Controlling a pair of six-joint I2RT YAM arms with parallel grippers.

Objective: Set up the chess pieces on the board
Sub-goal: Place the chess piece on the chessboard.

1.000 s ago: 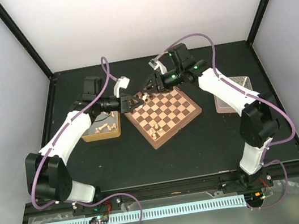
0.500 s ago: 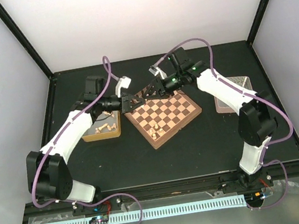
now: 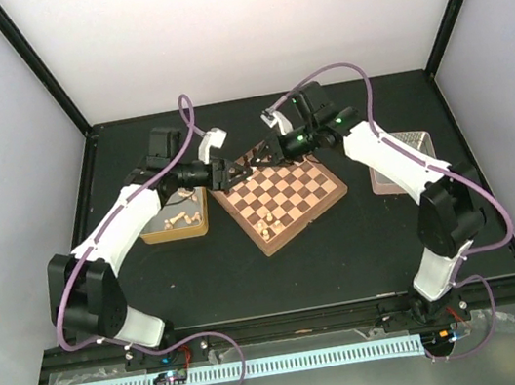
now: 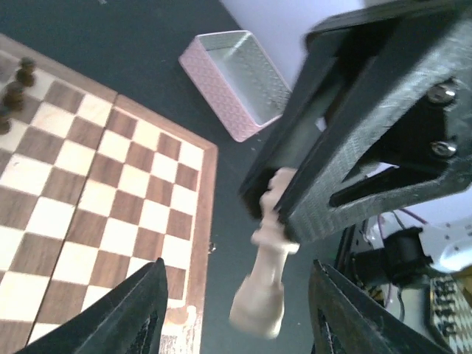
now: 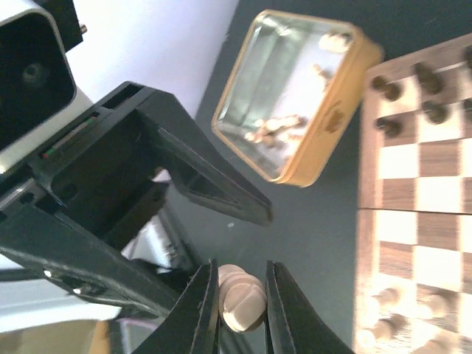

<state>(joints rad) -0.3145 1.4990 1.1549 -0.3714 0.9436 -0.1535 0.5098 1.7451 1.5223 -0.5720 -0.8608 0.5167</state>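
Above the far left corner of the board (image 3: 282,193), my two grippers meet nose to nose. My right gripper (image 5: 242,280) is shut on the head of a pale cream chess piece (image 5: 242,299), and in the left wrist view that piece (image 4: 269,280) hangs from its black fingers (image 4: 383,125). My left gripper (image 4: 238,273) is open, with the piece between its fingertips but touching neither. Dark pieces (image 5: 413,88) stand along one board edge and pale pieces (image 5: 391,310) along another.
A tan tray (image 3: 176,228) left of the board holds several loose pale pieces (image 5: 284,125). A pink-sided metal tray (image 4: 240,81) sits right of the board (image 4: 110,184). Black frame posts and white walls surround the dark table.
My right gripper has closed on the pale piece. My left gripper, shut on it before, has opened and let go. Both arms kept much the same pose.
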